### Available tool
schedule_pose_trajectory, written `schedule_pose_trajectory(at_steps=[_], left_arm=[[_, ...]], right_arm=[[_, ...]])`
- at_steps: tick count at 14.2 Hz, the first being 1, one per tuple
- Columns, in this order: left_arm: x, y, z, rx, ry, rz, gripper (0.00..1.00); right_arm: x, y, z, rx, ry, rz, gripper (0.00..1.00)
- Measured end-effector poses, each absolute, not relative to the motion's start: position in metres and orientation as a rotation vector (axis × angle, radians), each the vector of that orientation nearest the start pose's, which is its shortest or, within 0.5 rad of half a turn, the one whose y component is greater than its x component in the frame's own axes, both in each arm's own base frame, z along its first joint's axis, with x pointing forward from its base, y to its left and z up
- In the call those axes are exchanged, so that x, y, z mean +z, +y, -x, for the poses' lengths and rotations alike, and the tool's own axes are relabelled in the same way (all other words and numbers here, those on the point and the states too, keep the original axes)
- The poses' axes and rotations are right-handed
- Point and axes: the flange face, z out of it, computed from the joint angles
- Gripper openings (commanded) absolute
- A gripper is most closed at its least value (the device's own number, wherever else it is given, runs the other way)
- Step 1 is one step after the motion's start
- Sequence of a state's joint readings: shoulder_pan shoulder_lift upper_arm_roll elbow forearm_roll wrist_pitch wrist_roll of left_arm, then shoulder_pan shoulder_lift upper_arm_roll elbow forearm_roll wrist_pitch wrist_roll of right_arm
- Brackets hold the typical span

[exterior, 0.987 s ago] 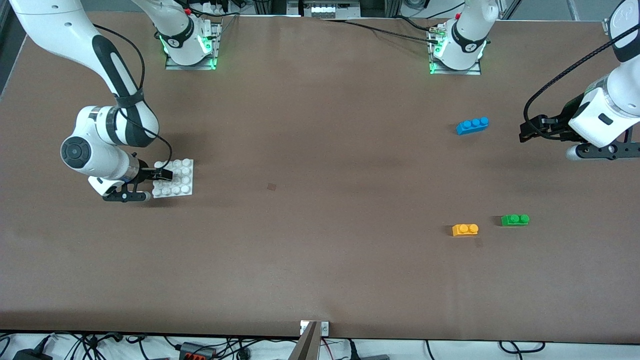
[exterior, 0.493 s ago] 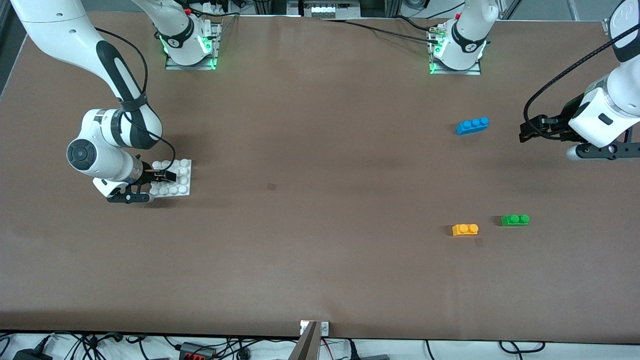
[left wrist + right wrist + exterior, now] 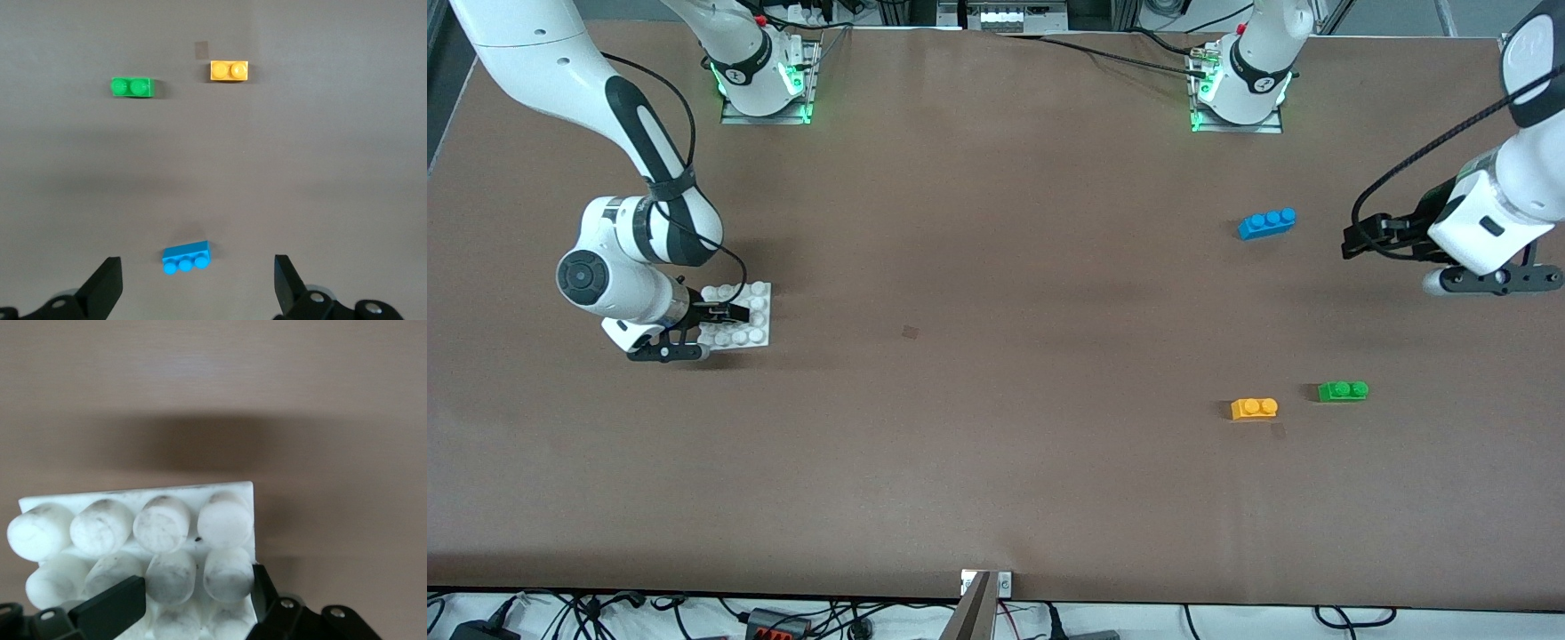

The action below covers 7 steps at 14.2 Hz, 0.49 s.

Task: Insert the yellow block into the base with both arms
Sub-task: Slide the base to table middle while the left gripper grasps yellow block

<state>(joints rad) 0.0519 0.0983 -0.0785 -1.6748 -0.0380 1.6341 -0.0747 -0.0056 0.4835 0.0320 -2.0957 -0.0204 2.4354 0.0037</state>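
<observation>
From the front camera I see my right hand low at the right arm's end of the desk, its fingers clamped on the base, gripping the plate from the edge toward that end. The base lies flat on the desk, studs up. My left hand hangs over the left arm's end of the desk, released and holding nothing; that arm is starting to sink. The blue brick lies near it, toward the middle of the desk. The yellow block lies well apart from the base, nearer to the front camera than the blue brick, with the green brick just beside it toward the left arm's end.

In the left wrist view, the two fingertips stand wide apart with the blue brick showing between them. The blue brick, the green brick and the yellow block all rest on the desk, untouched.

In the right wrist view, the base fills the gap of my hand, a finger pressed against a row of its studs on either side.
</observation>
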Motion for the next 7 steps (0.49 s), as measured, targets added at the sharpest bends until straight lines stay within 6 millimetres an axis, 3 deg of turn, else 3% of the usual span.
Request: schedule_pose_trajectory(at_steps=[3, 5, 7], left_arm=[[0.520, -0.016, -0.589, 0.207, -0.088, 3.176, 1.00], [0.518, -0.017, -0.595, 0.170, -0.088, 3.181, 1.00], [0.504, -0.019, -0.607, 0.128, -0.093, 3.203, 1.00]], right_arm=[[0.177, 0.081, -0.563, 0.218, -0.020, 3.133, 0.66], [0.180, 0.138, -0.557, 0.204, -0.010, 3.141, 0.66], [0.178, 0.196, -0.550, 0.187, -0.006, 3.149, 0.66]])
